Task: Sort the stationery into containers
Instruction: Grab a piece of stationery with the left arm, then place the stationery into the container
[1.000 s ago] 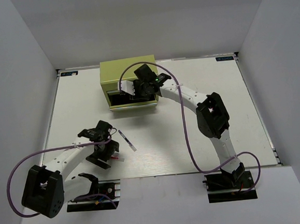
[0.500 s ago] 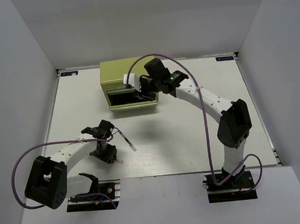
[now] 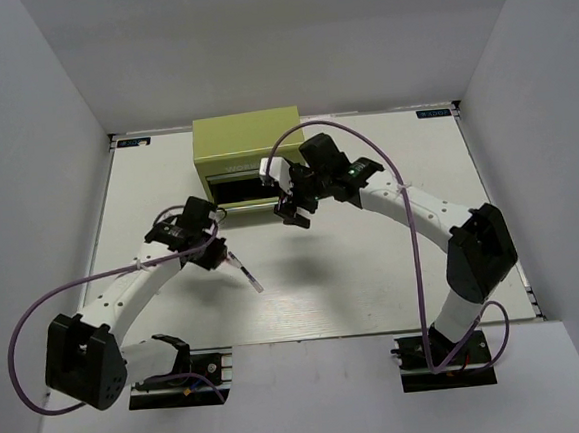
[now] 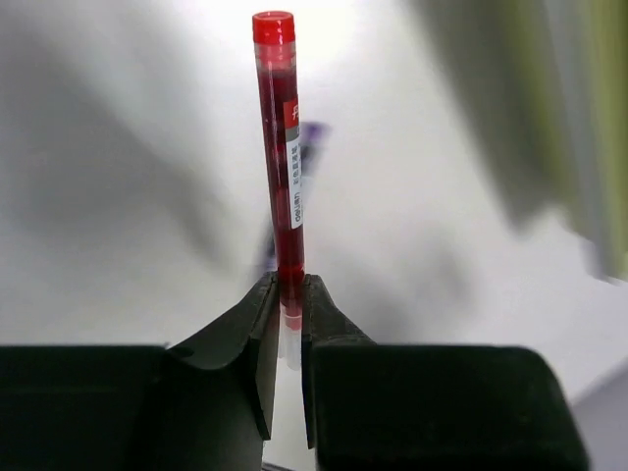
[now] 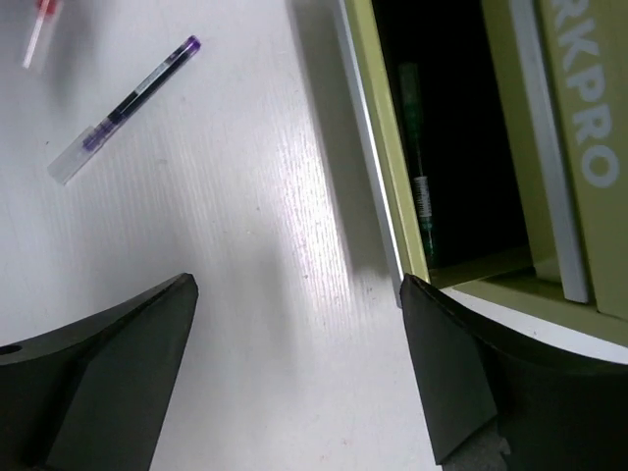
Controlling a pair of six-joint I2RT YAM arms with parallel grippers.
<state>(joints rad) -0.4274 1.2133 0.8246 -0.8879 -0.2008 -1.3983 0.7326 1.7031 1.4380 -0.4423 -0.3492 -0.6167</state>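
The container, an olive-green chest (image 3: 249, 144), stands at the back of the table with one drawer (image 3: 239, 191) pulled out. A green pen (image 5: 414, 167) lies inside that drawer. My left gripper (image 4: 287, 294) is shut on the lower end of a red pen (image 4: 280, 147), which points straight out from the fingers; in the top view this gripper (image 3: 212, 249) hovers left of centre. A clear pen with a purple tip (image 3: 246, 271) lies on the table beside it, and the same purple-tipped pen (image 5: 123, 108) shows in the right wrist view. My right gripper (image 5: 299, 285) stands open and empty, just in front of the drawer's right corner.
White walls close in the table on three sides. The chest's pale lettering (image 5: 589, 88) shows at the right edge of the right wrist view. Purple cables loop over both arms (image 3: 400, 218).
My left gripper shut on the red pen and carried it up and back toward the chest. My right gripper drew back from the drawer and opened wide.
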